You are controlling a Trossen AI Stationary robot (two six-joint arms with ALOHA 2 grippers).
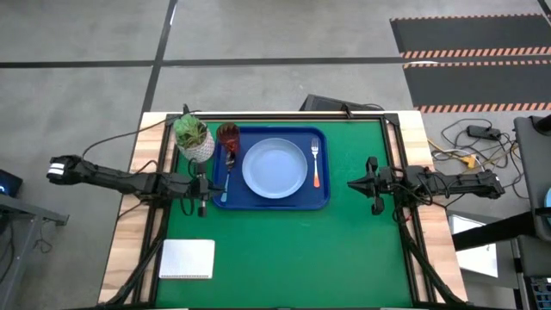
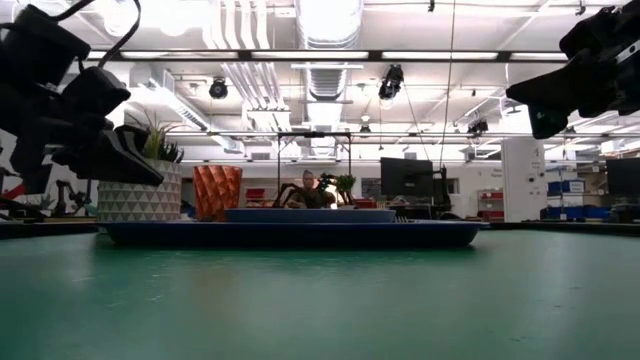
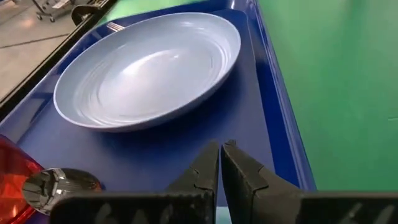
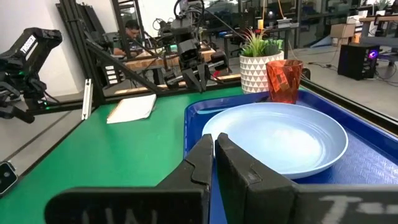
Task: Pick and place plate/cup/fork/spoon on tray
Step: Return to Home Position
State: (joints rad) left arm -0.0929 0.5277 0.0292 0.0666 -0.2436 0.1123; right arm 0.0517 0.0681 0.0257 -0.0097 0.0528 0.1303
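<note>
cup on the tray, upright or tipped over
Upright. The cup stands on its base in a corner of the tray, open rim up, beside the potted plant; the low view shows it standing too.

The green table (image 1: 344, 241) carries 3 things: a dark-blue tray (image 1: 320, 196) toward its far edge, a potted plant (image 1: 196, 142) just beside the tray's corner, and a white notepad (image 1: 188, 258) well apart.

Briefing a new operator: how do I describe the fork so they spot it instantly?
Find the dark-blue tray on the green table. Beside the light-blue plate, on the right arm's side, lies the fork. Its orange-red handle sets it apart from the blue-handled spoon.
</note>
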